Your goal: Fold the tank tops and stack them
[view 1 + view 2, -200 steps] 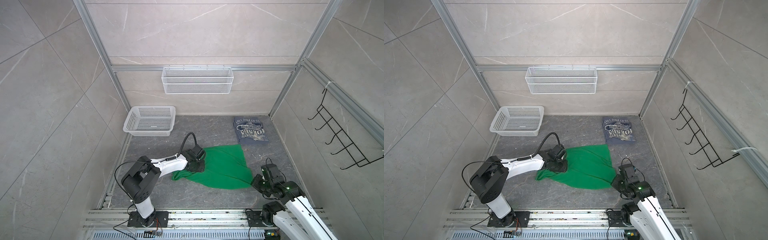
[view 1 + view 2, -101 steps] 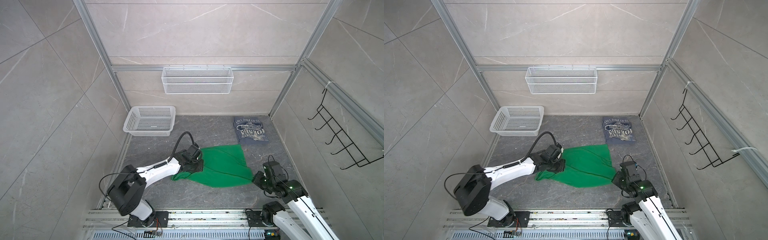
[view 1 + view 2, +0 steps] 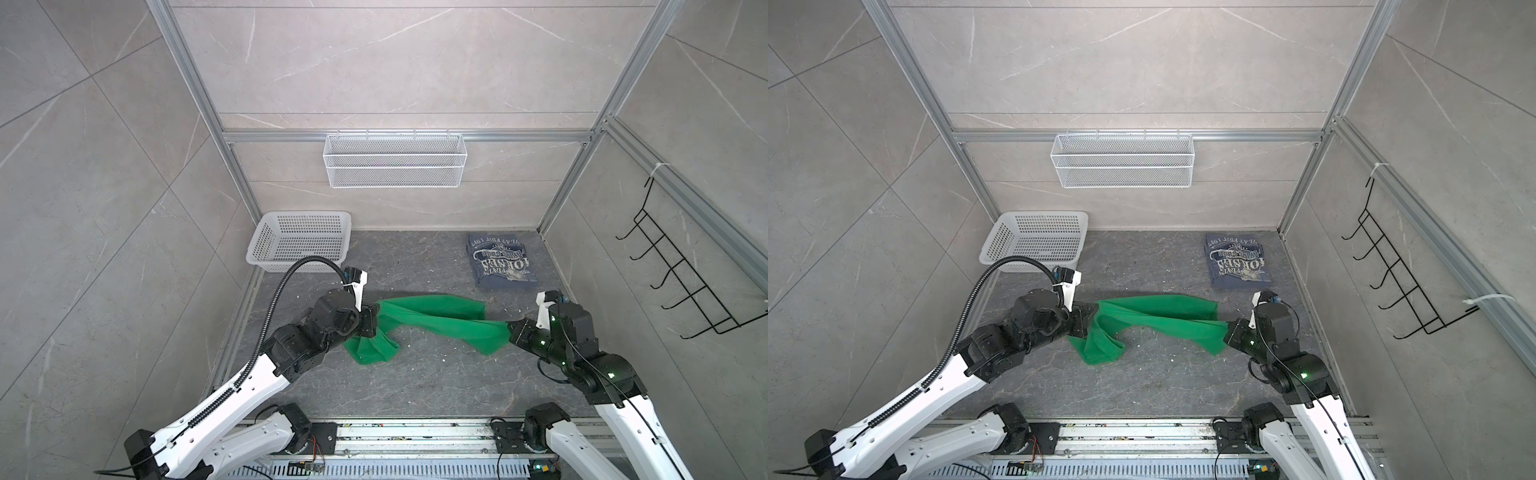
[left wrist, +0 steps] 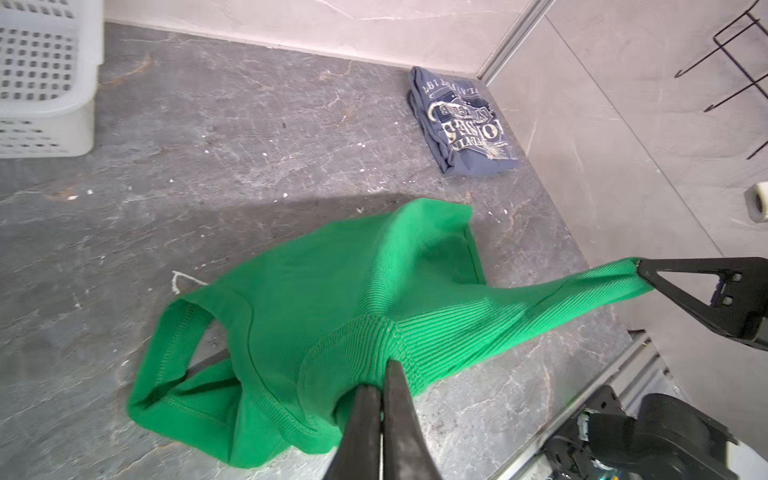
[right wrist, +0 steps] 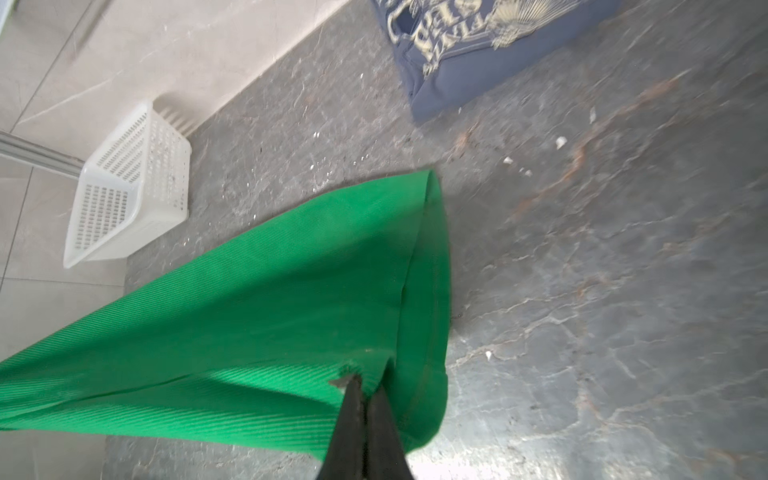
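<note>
Both top views show grey floor, tiled walls, green tank top.

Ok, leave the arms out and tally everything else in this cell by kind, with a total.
Tank tops: 2 (green tank top, slate-blue tank top)
Baskets: 2 (white plastic basket, white wire basket)
Hook racks: 1 (black hook rack)
Total: 5
</note>
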`<state>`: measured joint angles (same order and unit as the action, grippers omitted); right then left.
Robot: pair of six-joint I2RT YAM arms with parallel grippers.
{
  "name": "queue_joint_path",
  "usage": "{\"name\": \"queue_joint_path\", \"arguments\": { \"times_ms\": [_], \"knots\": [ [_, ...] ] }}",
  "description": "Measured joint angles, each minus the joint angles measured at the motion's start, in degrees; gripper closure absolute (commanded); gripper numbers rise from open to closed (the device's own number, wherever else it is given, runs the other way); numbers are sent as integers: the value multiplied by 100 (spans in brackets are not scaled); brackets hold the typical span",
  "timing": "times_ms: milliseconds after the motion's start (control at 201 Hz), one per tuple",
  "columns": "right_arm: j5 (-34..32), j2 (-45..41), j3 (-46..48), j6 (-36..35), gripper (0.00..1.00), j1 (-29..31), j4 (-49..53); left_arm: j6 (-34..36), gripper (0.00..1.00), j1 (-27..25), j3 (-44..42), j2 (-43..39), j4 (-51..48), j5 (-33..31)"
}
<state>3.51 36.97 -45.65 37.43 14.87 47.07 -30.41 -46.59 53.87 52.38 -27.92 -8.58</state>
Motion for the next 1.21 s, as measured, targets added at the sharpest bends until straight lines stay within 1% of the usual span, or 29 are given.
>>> {"name": "queue_joint_path", "arguments": {
  "times_ms": [45,85,164,214,264,339,418,463,508,582,652,886,996,1105,1210],
  "knots": [
    [138,-55,378,79,100,0,-109,-22,100,-4,-249,-63,13,-35],
    [264,-125,761,212,97,0,-168,-59,100,-2,-509,-83,11,-37],
    [522,-260,1574,509,86,0,-234,-190,100,-4,-1056,-24,-15,-26],
    [686,-304,2046,796,81,-2,-240,-289,100,-4,-1353,28,-42,-4],
    [833,-323,2463,964,73,-2,-214,-398,100,-4,-1622,50,-48,2],
    [916,-323,2767,1182,63,0,-55,-553,100,-4,-1899,39,-81,9],
    [922,-328,2763,1252,57,0,50,-680,100,-4,-2061,17,-79,15],
    [931,-334,2706,1228,57,-2,57,-734,100,-4,-2118,2,-74,15],
    [964,-315,2643,1207,60,-2,2,-778,100,-4,-2157,-9,-66,15],
    [1163,-195,2610,1167,63,0,-291,-833,100,-4,-2201,-7,-33,15],
    [1360,-11,2610,1141,64,26,-603,-870,100,-4,-2208,0,-26,13],
    [1541,256,2610,1150,68,601,-1384,-909,100,-4,-2208,24,28,4],
    [1521,673,2610,1261,70,833,-1738,-909,100,-4,-2208,59,55,-7],
    [1488,1156,2651,1412,70,874,-2022,-909,100,-4,-2208,63,59,-9],
    [1495,1338,2789,1580,70,931,-2337,-909,100,-4,-2208,63,59,-9]
  ]
}}
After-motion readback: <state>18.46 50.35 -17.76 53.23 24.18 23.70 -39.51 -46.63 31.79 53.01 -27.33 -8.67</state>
